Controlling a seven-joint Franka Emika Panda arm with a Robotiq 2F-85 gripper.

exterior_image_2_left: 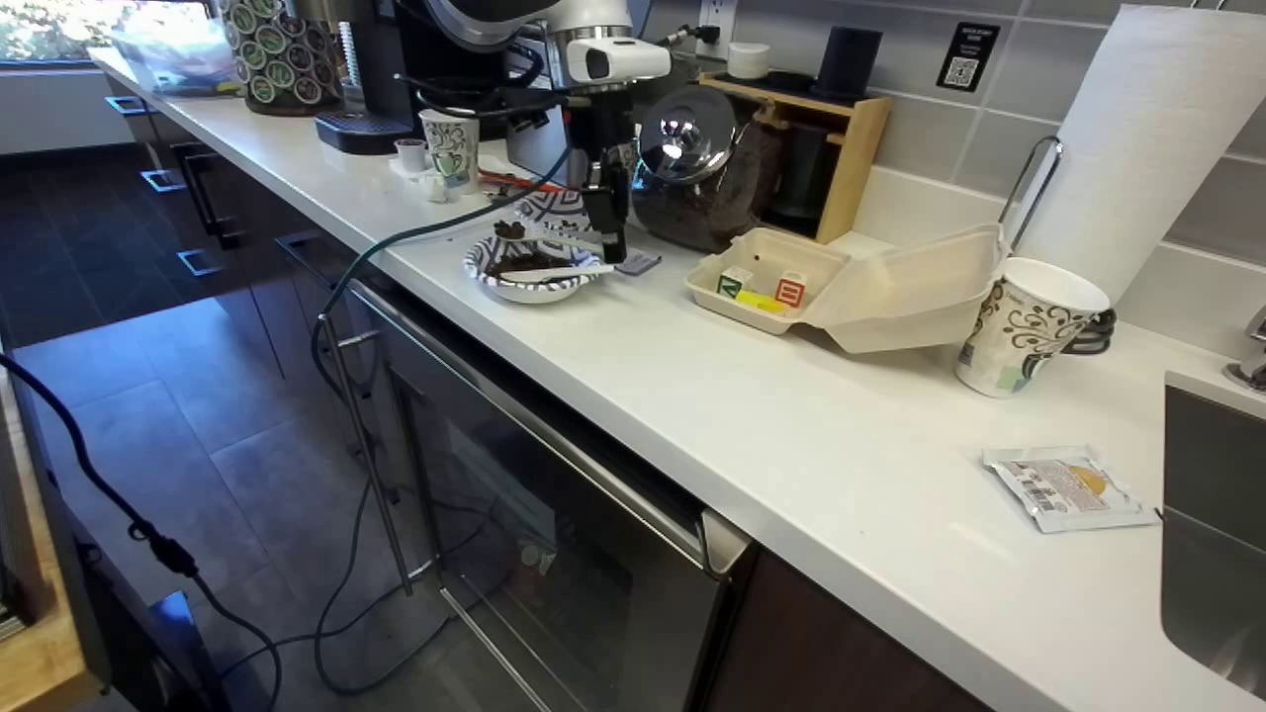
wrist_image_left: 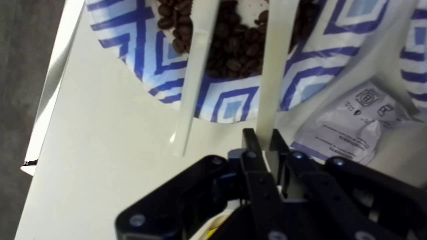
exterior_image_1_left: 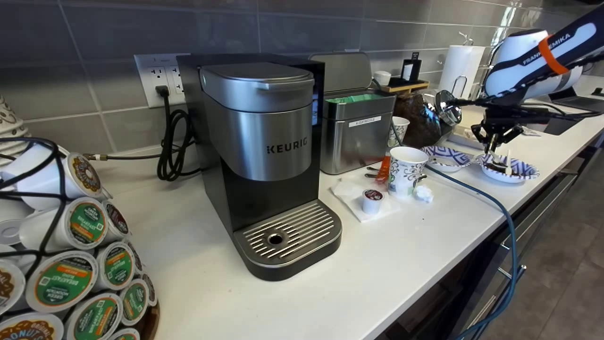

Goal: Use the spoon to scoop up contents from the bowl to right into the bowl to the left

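My gripper (wrist_image_left: 264,137) is shut on the handle of a white spoon (wrist_image_left: 275,63). In an exterior view the spoon (exterior_image_2_left: 566,238) reaches left from my gripper (exterior_image_2_left: 615,247), with a heap of dark beans (exterior_image_2_left: 509,229) on its head, above the patterned bowl. That blue-and-white paper bowl (exterior_image_1_left: 524,175) holds coffee beans (wrist_image_left: 237,50). A white plastic knife (wrist_image_left: 193,76) also rests in it, its handle sticking out over the rim. A second patterned bowl (exterior_image_1_left: 446,163) stands beside it, partly hidden in an exterior view (exterior_image_2_left: 554,206). Its edge (wrist_image_left: 413,60) shows in the wrist view; its inside is hardly visible.
A small grey packet (wrist_image_left: 347,123) lies beside the bowls. A bean jar (exterior_image_2_left: 692,188), an open beige carton (exterior_image_2_left: 762,277) and a paper cup (exterior_image_1_left: 406,172) stand nearby. A blue cable (exterior_image_1_left: 486,193) crosses the counter close to the bowls. The counter's front edge (wrist_image_left: 56,110) is near.
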